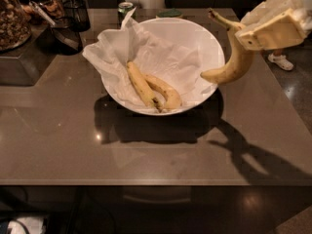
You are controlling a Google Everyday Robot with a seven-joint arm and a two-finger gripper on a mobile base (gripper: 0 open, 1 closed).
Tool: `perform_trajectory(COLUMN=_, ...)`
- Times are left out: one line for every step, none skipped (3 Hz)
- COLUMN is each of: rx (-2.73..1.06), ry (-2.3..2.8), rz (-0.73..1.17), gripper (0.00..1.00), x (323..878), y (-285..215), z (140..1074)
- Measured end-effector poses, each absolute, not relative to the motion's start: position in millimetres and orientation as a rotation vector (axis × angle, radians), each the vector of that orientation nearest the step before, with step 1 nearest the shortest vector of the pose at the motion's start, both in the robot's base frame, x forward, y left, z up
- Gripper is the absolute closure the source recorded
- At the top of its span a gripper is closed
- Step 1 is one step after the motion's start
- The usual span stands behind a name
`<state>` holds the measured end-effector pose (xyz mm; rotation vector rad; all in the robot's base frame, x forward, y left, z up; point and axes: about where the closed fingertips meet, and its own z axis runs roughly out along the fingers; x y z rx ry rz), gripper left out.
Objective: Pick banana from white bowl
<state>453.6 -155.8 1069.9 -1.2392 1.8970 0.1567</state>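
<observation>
Gripper (242,35) at the upper right has its fingers closed on the upper part of the banana (234,65), which hangs in the air just past the right rim of the white bowl (195,33); two smaller bananas (141,84) lie inside on paper (163,57)

No legible text, label, number anywhere (can (125,7) too dim); gripper (245,37) upper right, clamping banana (235,65)

the gripper (245,37) hangs just right of the white bowl (195,35), jaws clamped on the banana (237,62), which dangles by its rim. two smaller bananas (141,84) lie inside the bowl on crumpled paper (161,57).
</observation>
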Motion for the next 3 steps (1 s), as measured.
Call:
perform_trajectory(rx=-1.325, ry=1.788, rz=0.314, gripper=1.00, x=450.0, y=-152.7, z=1063.9)
perform_trajectory(rx=-1.345, ry=1.726, rz=0.361, gripper=1.00, x=445.7, y=-140.5, z=1071.3)
perform_trajectory(rx=-1.344, ry=1.728, rz=0.359, gripper=1.00, x=445.7, y=-140.6, z=1071.3)
